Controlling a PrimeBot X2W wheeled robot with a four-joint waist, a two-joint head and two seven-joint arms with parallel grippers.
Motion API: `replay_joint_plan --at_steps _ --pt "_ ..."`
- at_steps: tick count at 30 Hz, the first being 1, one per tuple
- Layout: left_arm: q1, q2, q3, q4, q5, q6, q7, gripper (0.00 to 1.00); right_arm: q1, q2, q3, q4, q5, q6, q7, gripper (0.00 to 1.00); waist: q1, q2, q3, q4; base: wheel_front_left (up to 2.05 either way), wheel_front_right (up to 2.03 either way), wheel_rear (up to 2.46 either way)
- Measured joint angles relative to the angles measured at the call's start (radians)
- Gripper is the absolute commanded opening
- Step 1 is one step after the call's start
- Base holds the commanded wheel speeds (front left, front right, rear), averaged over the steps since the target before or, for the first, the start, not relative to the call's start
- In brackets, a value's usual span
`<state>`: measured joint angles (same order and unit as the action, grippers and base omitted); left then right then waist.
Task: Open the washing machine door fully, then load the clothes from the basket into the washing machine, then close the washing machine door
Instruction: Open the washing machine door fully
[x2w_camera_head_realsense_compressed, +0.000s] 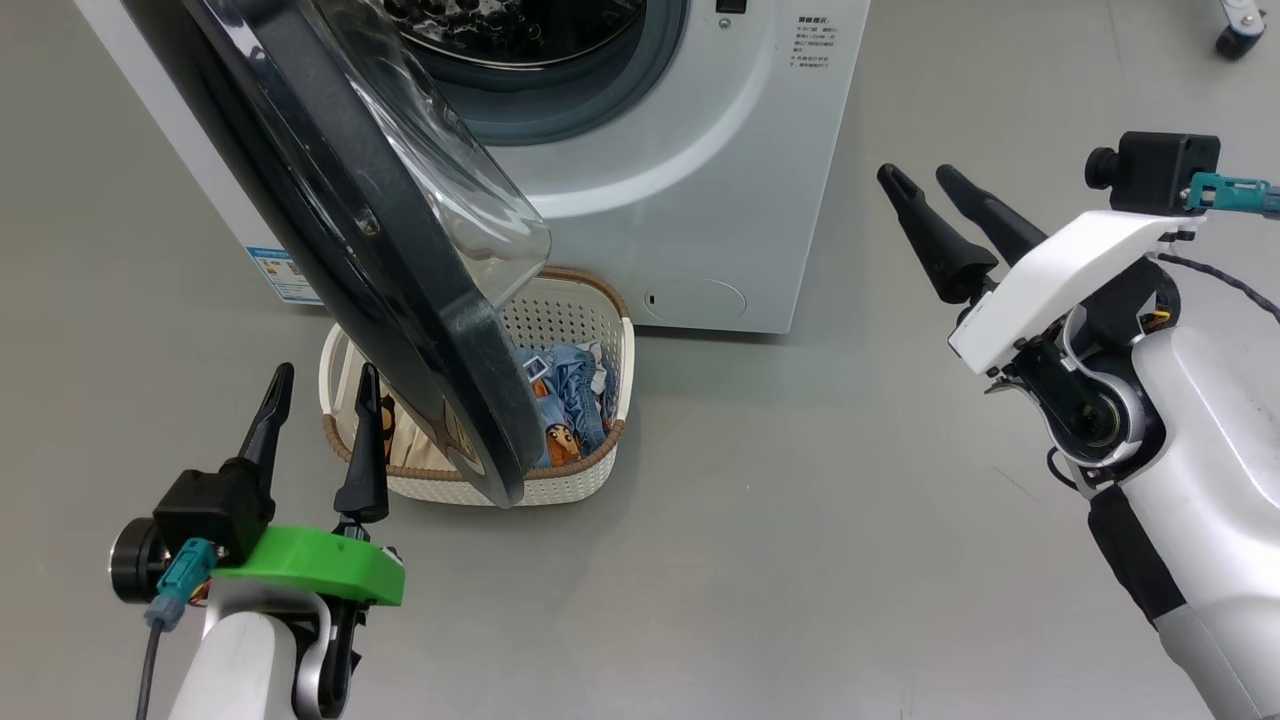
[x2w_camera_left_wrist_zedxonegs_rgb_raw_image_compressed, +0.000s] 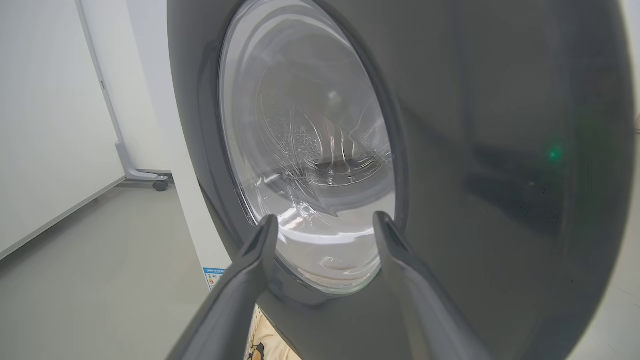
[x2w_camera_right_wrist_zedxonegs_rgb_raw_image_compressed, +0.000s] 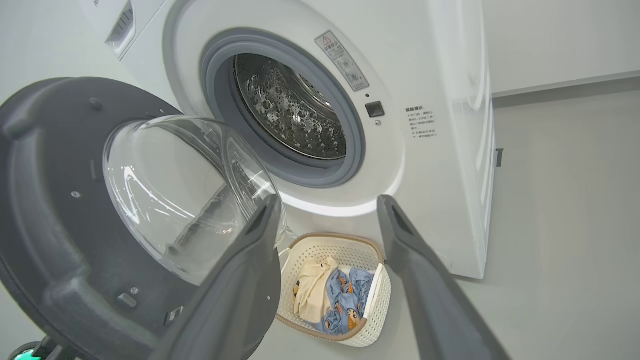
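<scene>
Swinging half open, the round black-rimmed glass washing machine door (x2w_camera_head_realsense_compressed: 330, 230) overhangs the cream perforated basket (x2w_camera_head_realsense_compressed: 600, 300) of cream and blue clothes (x2w_camera_head_realsense_compressed: 570, 400) before the white washing machine (x2w_camera_head_realsense_compressed: 700, 180). The left gripper (x2w_camera_head_realsense_compressed: 327, 370) near the door and the right gripper (x2w_camera_head_realsense_compressed: 915, 172) both gape, empty.

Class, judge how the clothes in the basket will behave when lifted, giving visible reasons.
The clothes lie crumpled in the basket, so they will probably be floppy and drape from a grip. They look thin, so likely light. The pieces overlap, so lifting one may drag another.
</scene>
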<state>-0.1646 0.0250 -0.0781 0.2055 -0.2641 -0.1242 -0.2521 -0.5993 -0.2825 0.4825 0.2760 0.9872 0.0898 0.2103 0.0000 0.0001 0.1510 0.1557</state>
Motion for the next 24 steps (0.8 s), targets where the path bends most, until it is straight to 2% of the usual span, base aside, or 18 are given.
replay_joint_plan --at_steps 5,11,18,24 --pt "0.003 0.000 0.000 -0.004 0.000 0.000 0.000 1.00 0.000 -0.036 0.019 -0.003 -0.139 0.002 -0.123 1.00 0.0000 0.0000 -0.011 -0.008 0.00 0.00 0.00" --pt "0.022 0.000 0.007 -0.006 0.003 0.000 0.000 1.00 0.061 -0.039 0.002 0.007 -0.197 -0.024 -0.251 1.00 0.0000 0.0000 -0.030 -0.018 0.00 0.00 0.00" --pt "0.056 0.011 0.028 -0.008 0.007 0.000 0.000 1.00 0.130 -0.073 -0.009 0.022 -0.273 -0.068 -0.376 1.00 0.0000 0.0000 -0.055 -0.039 0.00 0.00 0.00" --pt "0.082 0.018 0.045 -0.015 0.009 0.000 0.000 1.00 0.207 -0.092 -0.037 0.039 -0.309 -0.120 -0.454 1.00 0.0000 0.0000 -0.076 -0.065 0.00 0.00 0.00"
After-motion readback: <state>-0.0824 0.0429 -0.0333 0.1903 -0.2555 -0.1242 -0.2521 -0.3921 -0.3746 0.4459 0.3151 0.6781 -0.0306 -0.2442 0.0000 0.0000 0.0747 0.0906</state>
